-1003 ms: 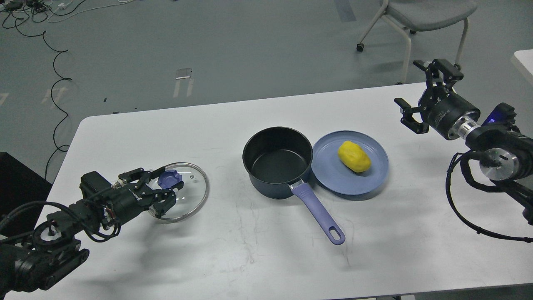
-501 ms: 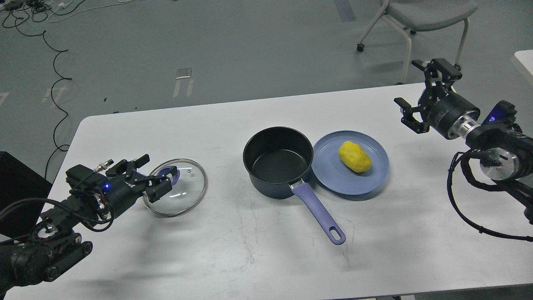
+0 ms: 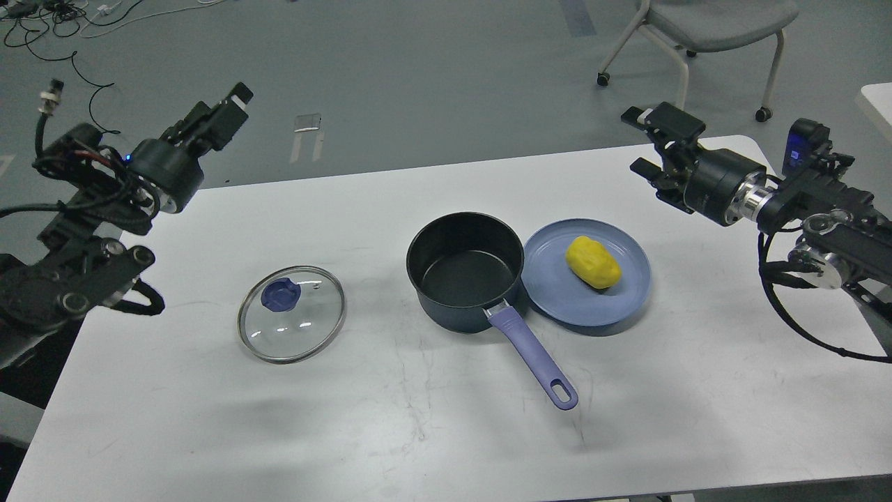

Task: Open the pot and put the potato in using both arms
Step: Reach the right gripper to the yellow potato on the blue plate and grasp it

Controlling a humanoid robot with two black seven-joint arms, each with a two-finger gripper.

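Observation:
The dark pot (image 3: 465, 268) stands open and empty at the table's middle, its purple handle (image 3: 533, 355) pointing toward me. Its glass lid (image 3: 306, 331) with a blue knob (image 3: 280, 295) lies flat on the table to the left. The yellow potato (image 3: 592, 261) lies on a blue plate (image 3: 617, 307) touching the pot's right side. My left gripper (image 3: 223, 111) is raised high at the far left, well away from the lid, and its fingers overlap in this view. My right gripper (image 3: 633, 139) is open and empty, above the table's far right, up and right of the potato.
The white table (image 3: 418, 432) ends close behind both grippers. A grey wheeled chair (image 3: 704, 28) stands on the floor behind the right arm. Cables (image 3: 42, 28) lie on the floor at the far left. Another white tabletop corner (image 3: 878, 101) shows at the right edge.
My left gripper has let go of the lid's knob and risen up and back to the far left; the lid now lies flat. My right gripper has shifted left and turned.

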